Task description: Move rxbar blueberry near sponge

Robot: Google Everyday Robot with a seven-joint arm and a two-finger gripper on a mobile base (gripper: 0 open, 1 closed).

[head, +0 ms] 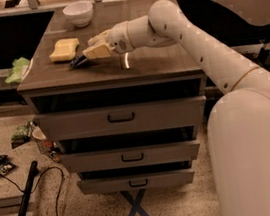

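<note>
The gripper point(87, 55) is opening on the rxbar blueberry point(78, 62), releasing it low just beside the sponge point(64, 49), off its front right corner. This looks like the placing step. The next move calls for moving clear of the bar without nudging the sponge.

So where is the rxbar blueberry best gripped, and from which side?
By the end away from the sponge, coming from the arm's side: the gripper is releasing the rxbar blueberry there, beside the sponge. The bar is flat and thin, so jaws pinching its broad faces probably suit.
</note>
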